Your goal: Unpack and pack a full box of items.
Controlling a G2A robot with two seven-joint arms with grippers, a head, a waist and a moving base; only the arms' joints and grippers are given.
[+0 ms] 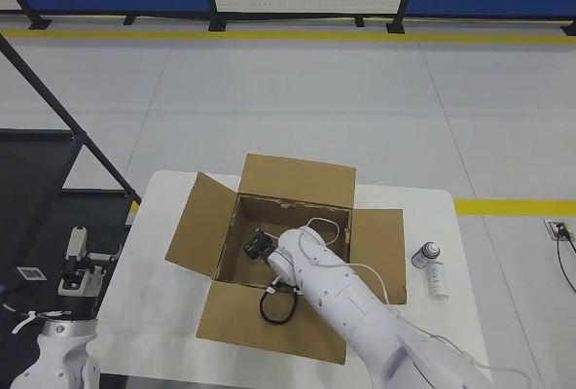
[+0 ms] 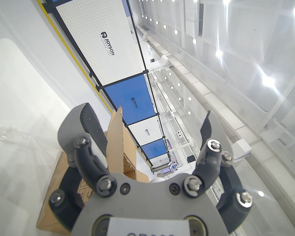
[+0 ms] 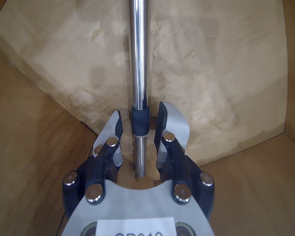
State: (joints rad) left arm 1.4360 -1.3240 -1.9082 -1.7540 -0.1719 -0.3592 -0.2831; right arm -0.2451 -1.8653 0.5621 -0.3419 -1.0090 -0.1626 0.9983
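Table (image 1: pixel 162 321): white. Box (image 1: pixel 298 180) is set mid-table, all four flaps folded out.

The right arm is sunk into the box from the robot's side, with the right gripper (image 3: pixel 141 124) low inside. The left gripper (image 2: pixel 146 114) is parked beside the table's left edge, well apart from the box. It is pointed upward, spread wide, with nothing held.

Rod (image 3: pixel 137 50): chrome tube with a black band, inside the box.

Key relation: the rod is threaded between the right fingers (image 3: pixel 172 124). Its long axis runs straight out along the fingers' own direction, away from the wrist toward the far box wall. The band sits level with the fingertips. The jaws are set narrow, with a small gap left on each side. No contact is seen, so nothing is gripped yet. Whether the rod lies flat or leans on the wall cannot be told.

Judgement:
- A pinch on the band is being set up; only closing is needed, no re-aiming.
- The right arm is nearer by far.
- With the rod taken near one end and in line with the fingers, swing on lift is to be expected.
- The far end may get caught on the wall or a flap.

On the table right of the box, a can (image 1: pixel 425 255) and a bottle (image 1: pixel 438 280) are seen just beside each other, presumably already unpacked. A scrap of clear wrap (image 2: pixel 7 133) is seen on the table near the box.
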